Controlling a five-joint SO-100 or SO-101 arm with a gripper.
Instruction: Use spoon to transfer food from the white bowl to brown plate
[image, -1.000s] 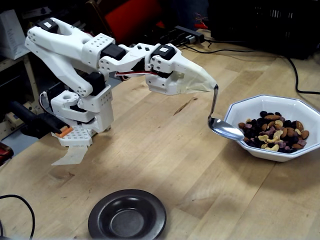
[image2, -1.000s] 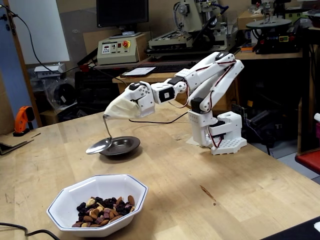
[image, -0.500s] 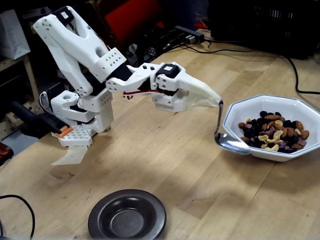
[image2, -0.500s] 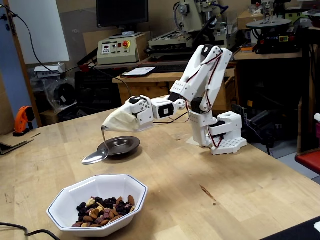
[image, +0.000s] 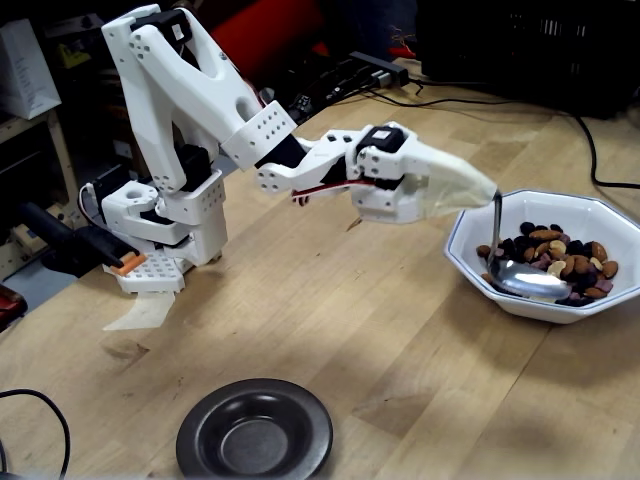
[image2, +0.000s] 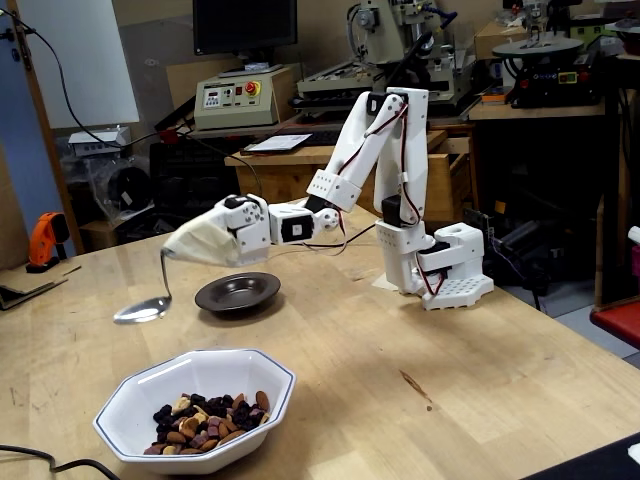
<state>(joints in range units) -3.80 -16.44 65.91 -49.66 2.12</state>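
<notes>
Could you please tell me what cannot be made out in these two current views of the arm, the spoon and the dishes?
- The gripper: a pale cover wraps it in both fixed views, hiding its fingers and its hold on the spoon.
- Whether the spoon touches the food or carries any: too small to tell.
- The white bowl: the near wall hides part of the food.
- The brown plate: cut off by the bottom edge.

A workshop: behind the wooden counter (image2: 480, 350) stand a benchtop milling machine (image2: 395, 45) and a control box (image2: 235, 95) with a red stop button, and an orange clamp is at the counter's left edge.
</notes>
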